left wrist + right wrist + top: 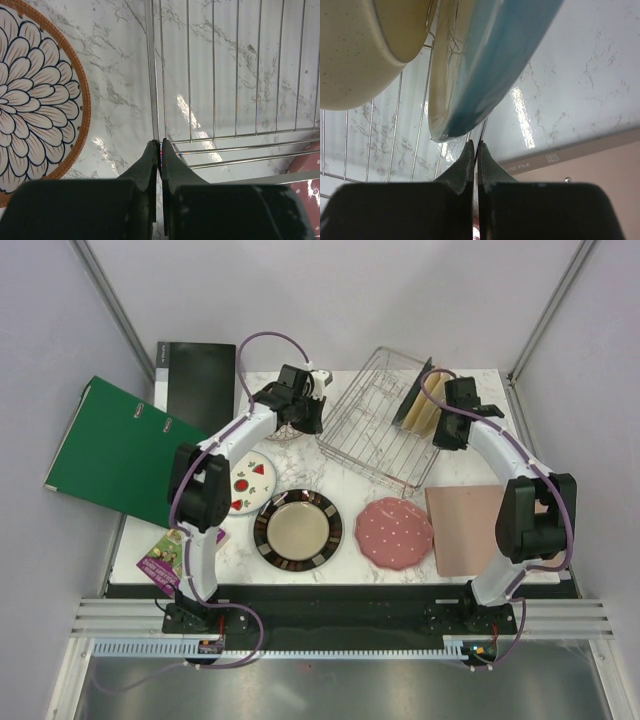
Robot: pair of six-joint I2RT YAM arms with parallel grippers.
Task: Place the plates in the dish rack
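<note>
Left tool (pixel 161 146) and right tool (pixel 476 147) sit pinched shut at the dish rack's (pixel 372 425) wires; pink board (pixel 585 167) reads "URE FILE".

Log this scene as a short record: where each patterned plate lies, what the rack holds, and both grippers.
dish rack: holds cream plate and teal plate, on edge at its right end
patterned plates in dish rack: none
brown petal plate: flat on table, left of dish rack
fruit plate, dark-rimmed plate, pink dotted plate: flat on table, in front of dish rack
left gripper: shut, tips at dish rack's edge wire
right gripper: shut, tips at wire below teal plate
wire pinched: cannot tell
</note>
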